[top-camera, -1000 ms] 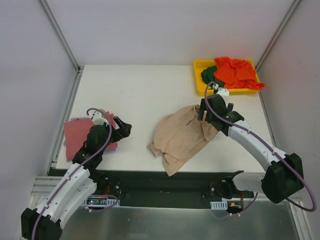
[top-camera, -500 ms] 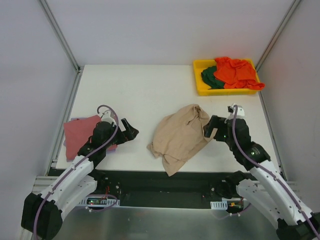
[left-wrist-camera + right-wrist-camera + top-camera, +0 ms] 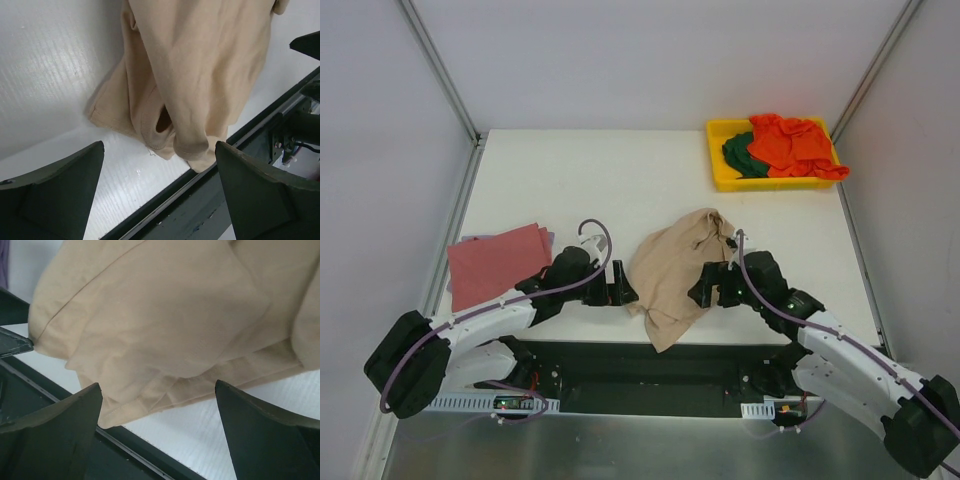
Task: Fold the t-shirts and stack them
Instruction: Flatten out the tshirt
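The tan t-shirt point(image 3: 672, 272) lies crumpled at the table's front middle, one end hanging over the front edge. It also shows in the left wrist view point(image 3: 200, 70) and in the right wrist view point(image 3: 160, 315). My left gripper point(image 3: 624, 292) is open and empty just left of it. My right gripper point(image 3: 702, 294) is open and empty just right of it. The dusty-red t-shirt point(image 3: 498, 262) lies folded at the left, over a lavender one point(image 3: 549, 238) whose edge peeks out. The orange-red t-shirt point(image 3: 788, 143) and the dark green one point(image 3: 737, 155) lie in the bin.
A yellow plastic bin point(image 3: 720, 172) stands at the back right corner. The table's front edge point(image 3: 740, 345) with a dark rail runs right under both grippers. White walls with metal posts enclose the table on three sides.
Both arms have swung down to the table's front: the left gripper moved right from the red shirt, the right gripper moved left and forward. They now flank the tan shirt's lower end.
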Controlling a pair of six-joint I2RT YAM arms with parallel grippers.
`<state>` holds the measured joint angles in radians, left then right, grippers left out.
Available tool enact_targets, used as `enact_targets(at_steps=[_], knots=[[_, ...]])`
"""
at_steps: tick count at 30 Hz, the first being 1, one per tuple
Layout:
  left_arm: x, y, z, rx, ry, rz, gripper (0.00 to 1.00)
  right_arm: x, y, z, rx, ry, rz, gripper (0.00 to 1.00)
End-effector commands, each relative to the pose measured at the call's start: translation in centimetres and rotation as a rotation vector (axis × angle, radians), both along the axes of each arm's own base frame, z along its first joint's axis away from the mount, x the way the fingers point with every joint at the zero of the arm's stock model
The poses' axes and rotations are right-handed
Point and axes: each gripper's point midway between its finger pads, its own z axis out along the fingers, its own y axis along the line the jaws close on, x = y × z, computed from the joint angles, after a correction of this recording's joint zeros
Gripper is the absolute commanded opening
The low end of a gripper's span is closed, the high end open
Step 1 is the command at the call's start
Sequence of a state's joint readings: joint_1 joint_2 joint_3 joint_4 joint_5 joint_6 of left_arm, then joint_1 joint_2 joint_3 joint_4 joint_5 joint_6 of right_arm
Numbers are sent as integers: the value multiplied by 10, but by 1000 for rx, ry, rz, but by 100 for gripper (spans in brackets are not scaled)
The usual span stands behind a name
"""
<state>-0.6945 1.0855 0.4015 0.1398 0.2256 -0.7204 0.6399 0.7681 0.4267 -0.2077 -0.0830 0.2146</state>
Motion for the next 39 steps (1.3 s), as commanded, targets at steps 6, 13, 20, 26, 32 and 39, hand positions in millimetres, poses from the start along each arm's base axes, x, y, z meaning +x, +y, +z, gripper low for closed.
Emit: enact_targets(at_steps=[6, 13, 20, 26, 32, 39], knots=[[-27, -7, 10, -88, -33, -121, 91, -31, 61, -3, 138, -30, 248, 98], [-33, -19, 7, -126, -41, -174, 83, -27, 69, -22, -76, -76, 252, 90], [-30, -29, -9, -75, 22, -199, 71, -8, 63, -40, -263, -112, 168, 44], [-22, -30, -14, -36, 6, -156, 67, -6, 49, -19, -277, -131, 103, 17], [-19, -27, -23, 15, 2, -138, 66, 6, 5, 15, -287, -208, -118, 1], [-14, -23, -17, 32, -24, -111, 68, 12, -64, 81, -229, -368, -391, 1]])
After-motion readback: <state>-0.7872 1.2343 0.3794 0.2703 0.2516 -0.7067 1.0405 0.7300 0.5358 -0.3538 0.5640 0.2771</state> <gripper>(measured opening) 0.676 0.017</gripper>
